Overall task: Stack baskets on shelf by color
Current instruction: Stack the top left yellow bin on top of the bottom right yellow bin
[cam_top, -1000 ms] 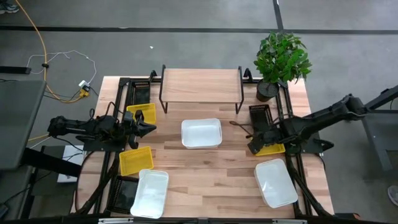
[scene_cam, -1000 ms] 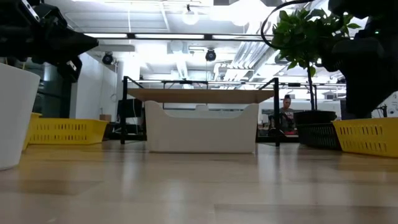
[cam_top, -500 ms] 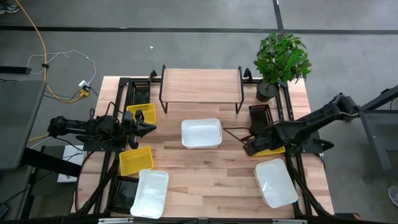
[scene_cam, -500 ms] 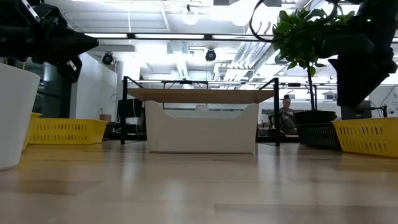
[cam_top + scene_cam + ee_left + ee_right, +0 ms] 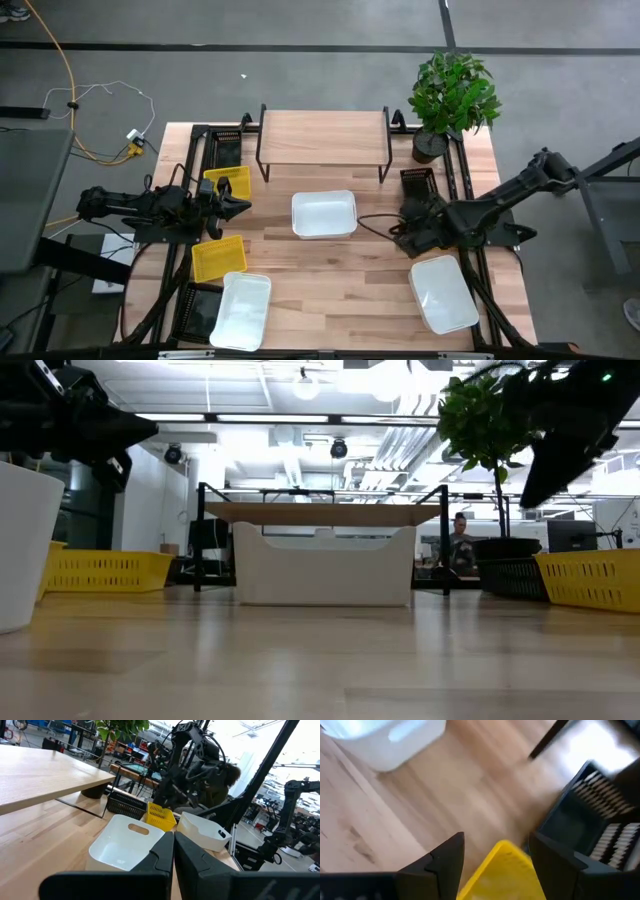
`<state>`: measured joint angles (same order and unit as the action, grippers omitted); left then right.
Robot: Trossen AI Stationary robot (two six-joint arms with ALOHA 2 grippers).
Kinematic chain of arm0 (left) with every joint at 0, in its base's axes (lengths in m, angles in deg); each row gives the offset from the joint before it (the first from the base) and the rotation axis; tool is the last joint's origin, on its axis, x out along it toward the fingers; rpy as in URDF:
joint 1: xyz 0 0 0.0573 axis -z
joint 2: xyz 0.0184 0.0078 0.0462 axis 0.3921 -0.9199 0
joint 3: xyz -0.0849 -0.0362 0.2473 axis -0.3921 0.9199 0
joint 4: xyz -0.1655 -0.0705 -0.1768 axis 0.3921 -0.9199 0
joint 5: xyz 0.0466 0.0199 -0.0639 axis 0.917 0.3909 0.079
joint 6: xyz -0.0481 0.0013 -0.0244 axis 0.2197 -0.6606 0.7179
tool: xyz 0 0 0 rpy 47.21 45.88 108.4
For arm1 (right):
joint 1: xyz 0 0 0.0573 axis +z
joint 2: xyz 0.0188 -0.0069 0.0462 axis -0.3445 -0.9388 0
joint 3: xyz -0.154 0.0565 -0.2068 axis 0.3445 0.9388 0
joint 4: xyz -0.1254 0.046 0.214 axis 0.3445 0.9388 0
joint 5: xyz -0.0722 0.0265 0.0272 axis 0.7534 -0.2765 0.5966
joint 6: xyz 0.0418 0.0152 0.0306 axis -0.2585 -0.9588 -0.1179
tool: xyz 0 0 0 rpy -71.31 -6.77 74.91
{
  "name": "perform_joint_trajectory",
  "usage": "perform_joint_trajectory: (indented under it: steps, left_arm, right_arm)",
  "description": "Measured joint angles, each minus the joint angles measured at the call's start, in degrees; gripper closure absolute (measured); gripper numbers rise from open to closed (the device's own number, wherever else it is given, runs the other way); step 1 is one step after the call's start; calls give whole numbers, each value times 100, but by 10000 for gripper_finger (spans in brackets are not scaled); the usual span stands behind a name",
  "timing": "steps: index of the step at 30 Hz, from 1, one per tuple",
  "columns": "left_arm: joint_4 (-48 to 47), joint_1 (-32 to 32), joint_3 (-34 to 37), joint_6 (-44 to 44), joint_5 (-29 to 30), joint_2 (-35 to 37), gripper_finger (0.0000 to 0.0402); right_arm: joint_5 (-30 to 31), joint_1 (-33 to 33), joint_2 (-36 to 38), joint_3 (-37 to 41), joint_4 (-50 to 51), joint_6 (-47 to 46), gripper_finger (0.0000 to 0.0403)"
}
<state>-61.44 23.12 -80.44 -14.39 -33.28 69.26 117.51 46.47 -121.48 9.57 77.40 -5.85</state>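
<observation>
The right gripper's fingers stand apart above a yellow basket near the table's right edge, beside a black basket. The left gripper hangs near the left edge, fingers together, holding nothing. A white basket sits mid-table before the shelf, which holds no baskets.

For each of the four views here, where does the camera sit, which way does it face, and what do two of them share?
High: overhead, straight down; both arms, shelf.
Low: table height, level across; centre white basket.
Left wrist: past shut left gripper towards the same white basket.
Right wrist: down past open right gripper onto yellow basket.
</observation>
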Motion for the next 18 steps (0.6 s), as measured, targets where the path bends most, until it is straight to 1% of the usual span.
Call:
perform_joint_trajectory:
  steps: [3,11,12,15,17,18]
  left_arm:
    - [0,1,0,0,0,-1,401]
    - [0,0,-1,1,0,-2,401]
    - [0,2,-1,0,0,0,401]
    - [0,0,-1,0,0,0,401]
    - [0,2,1,0,0,-1,401]
    - [0,1,0,1,0,0,401]
  right_arm:
    - [556,275,284,0,50,15,195]
    - [1311,855,856,98,-49,249,195]
    - [1378,891,926,232,-161,262,195]
    - [1322,869,1207,915,-669,201,195]
    - [1311,784,1461,1399,-1155,221,195]
    - [1321,712,1619,1592,-1533,399,195]
